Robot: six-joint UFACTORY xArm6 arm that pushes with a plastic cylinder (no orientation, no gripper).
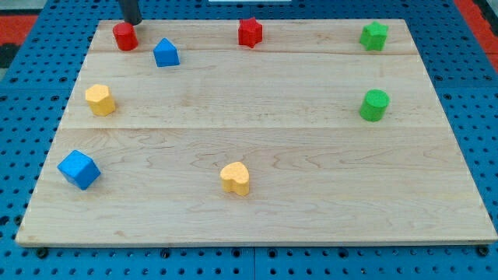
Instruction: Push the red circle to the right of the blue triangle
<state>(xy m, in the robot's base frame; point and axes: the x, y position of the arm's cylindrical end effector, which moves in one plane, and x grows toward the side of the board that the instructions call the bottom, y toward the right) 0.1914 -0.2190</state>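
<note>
The red circle sits near the board's top left corner. The blue triangle lies just to its right and a little lower, with a small gap between them. My tip comes down from the view's top edge and stands right behind the red circle, at its upper right edge, close to touching it.
A red star sits at top centre. A green star and a green cylinder are on the right. A yellow hexagon and a blue cube are on the left. A yellow heart is at bottom centre. The wooden board lies on a blue pegboard.
</note>
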